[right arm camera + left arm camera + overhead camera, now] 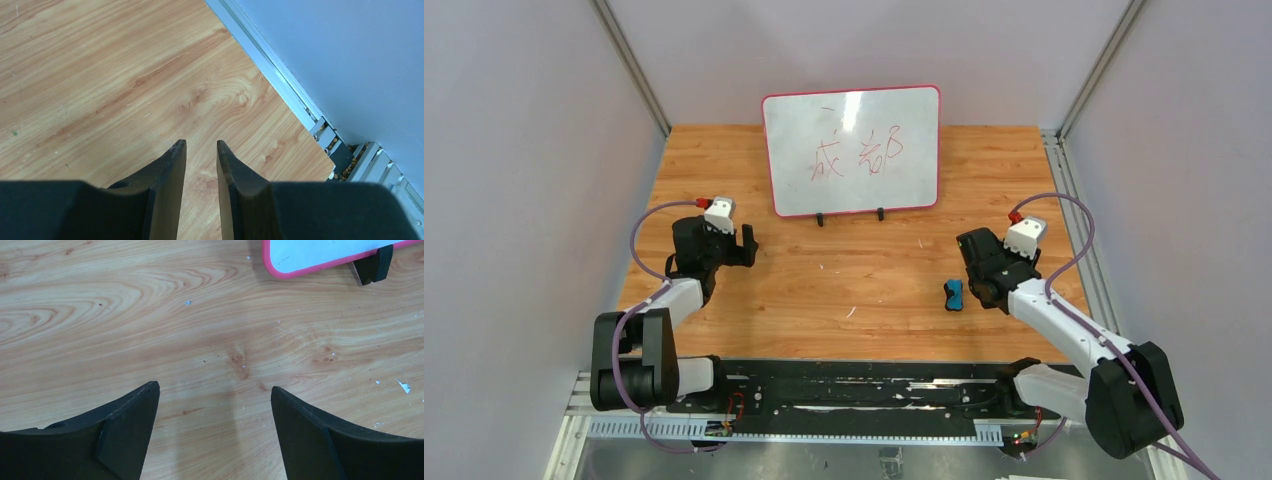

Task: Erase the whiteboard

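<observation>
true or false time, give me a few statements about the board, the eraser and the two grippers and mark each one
1. The whiteboard carries red handwriting. True.
2. The right gripper holds the eraser. False: the eraser lies on the table beside that gripper, which holds nothing.
3. The left gripper has its jaws wide apart with nothing between them. True.
4. The whiteboard lies flat on the table. False: it stands on its black feet at the table's far side.
</observation>
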You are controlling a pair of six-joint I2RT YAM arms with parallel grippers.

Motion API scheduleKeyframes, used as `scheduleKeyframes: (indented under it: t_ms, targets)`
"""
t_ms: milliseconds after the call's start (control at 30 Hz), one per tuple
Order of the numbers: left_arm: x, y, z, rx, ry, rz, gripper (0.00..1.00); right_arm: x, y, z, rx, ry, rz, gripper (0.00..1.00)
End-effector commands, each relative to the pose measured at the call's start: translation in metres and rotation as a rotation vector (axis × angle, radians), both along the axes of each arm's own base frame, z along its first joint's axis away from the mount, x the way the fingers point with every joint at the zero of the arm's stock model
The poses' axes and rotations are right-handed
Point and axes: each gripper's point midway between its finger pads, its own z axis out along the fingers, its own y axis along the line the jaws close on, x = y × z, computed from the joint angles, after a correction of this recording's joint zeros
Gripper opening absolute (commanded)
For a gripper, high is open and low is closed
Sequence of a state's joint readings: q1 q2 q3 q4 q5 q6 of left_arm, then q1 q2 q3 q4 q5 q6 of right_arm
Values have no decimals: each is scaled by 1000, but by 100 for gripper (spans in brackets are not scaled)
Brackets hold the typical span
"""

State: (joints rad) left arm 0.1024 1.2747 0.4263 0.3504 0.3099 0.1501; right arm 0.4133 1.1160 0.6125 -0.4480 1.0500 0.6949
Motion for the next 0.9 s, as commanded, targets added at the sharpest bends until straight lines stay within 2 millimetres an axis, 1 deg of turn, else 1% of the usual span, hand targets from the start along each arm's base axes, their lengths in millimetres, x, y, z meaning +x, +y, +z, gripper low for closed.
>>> scheduleKeyframes:
  t_ms: [0, 200, 400, 433, 500, 567, 600, 667, 700, 733, 867]
  targets:
    - [8, 0, 10, 7, -30, -8, 87, -5, -10, 8, -19, -47, -59, 31]
    - [8, 0, 10, 7, -28, -12, 87, -2, -9, 8, -26, -32, -58, 32]
    - [5, -5, 10, 6, -26, -48, 87, -5, -11, 8, -31, -32, -74, 32]
    - [4, -8, 10, 10, -29, -69, 87, -5, -11, 9, -27, -41, -80, 33]
    - [0, -16, 10, 6, -23, -131, 86, -6, -12, 9, -25, -48, -83, 38]
    - [-7, -32, 8, -33, -5, -223, 83, -5, -11, 9, -26, -46, -81, 39]
    - [-9, -36, 8, -50, 11, -245, 80, -5, -11, 9, -27, -45, -82, 39]
    - [-6, -38, 12, -68, 36, -250, 77, -4, -11, 9, -30, -39, -80, 40]
    - [-3, -38, 17, -72, 36, -247, 74, -4, -11, 9, -30, -37, -80, 40]
    - [0, -37, 22, -74, 30, -240, 73, -4, -11, 9, -30, -37, -81, 40]
    - [13, -34, 42, -70, 12, -227, 73, -5, -11, 9, -26, -42, -80, 40]
